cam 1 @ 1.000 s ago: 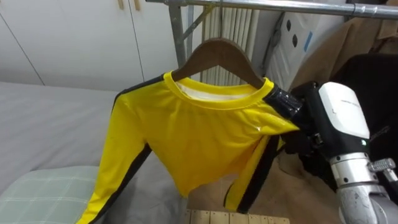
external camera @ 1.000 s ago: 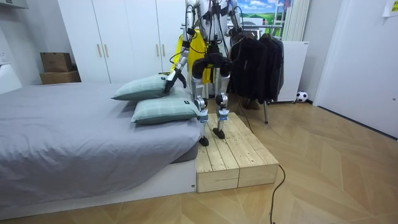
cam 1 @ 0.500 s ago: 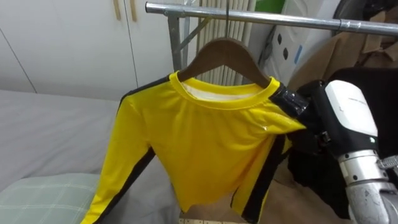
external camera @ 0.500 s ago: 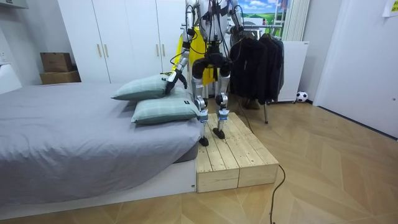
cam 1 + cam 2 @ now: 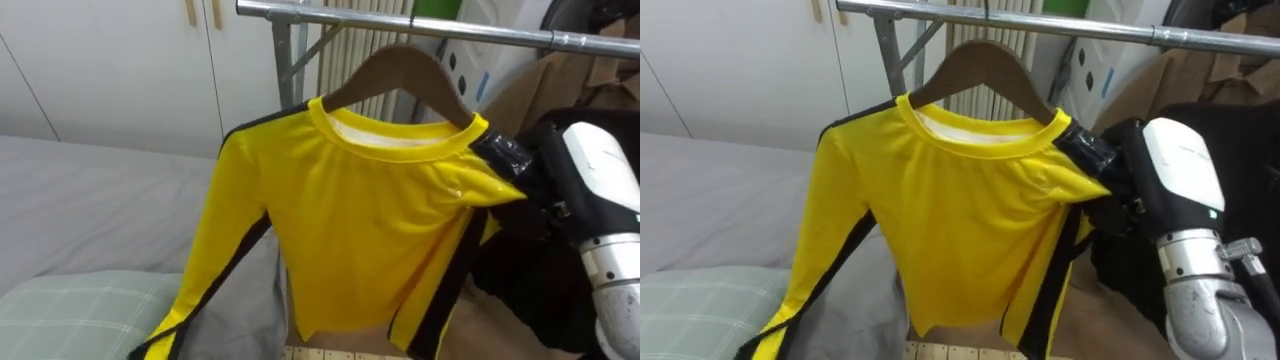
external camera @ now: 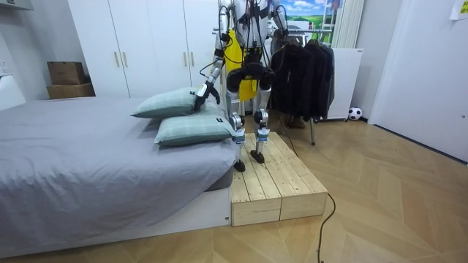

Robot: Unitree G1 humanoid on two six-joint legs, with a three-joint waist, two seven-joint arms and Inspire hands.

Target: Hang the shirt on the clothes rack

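Yellow shirt (image 5: 370,230): long-sleeved and bright yellow, with black stripes along the shoulders, down the sleeves and down one side. White lining is seen inside the ribbed collar.
Hanger (image 5: 405,65): brown wood. Its arched top is seen above the collar, and the shirt is draped over both arms.
Place of the shirt: it is held up in the air just under the metal rail (image 5: 330,12), beside the rack's upright post (image 5: 283,60). Whether the hook is over the rail cannot be told.
Free sleeve: the sleeve on the robot's left slants down and outward, ending beside the pale checked pillow (image 5: 70,310) at the bed's edge.
Right hand (image 5: 1175,170): it is raised to the shirt's shoulder end. Its dark fingers (image 5: 1087,150) are closed on the cloth there, where the hanger's arm ends.
Left hand (image 6: 199,93): it is lowered at the robot's side, just above the pillows. Its fingers cannot be made out.
Stance: the robot is seen upright on the wooden platform (image 6: 281,190), between the bed's edge and the rack.
Edges: the grey bed (image 5: 90,200) lies to the left, below the shirt. Dark clothes (image 6: 300,73) are hung on the rail to the right, just behind the right hand. White wardrobe doors (image 5: 100,60) are seen beyond the post.
Open room: a bare stretch of rail is seen between the post and the dark clothes, above the hanger.
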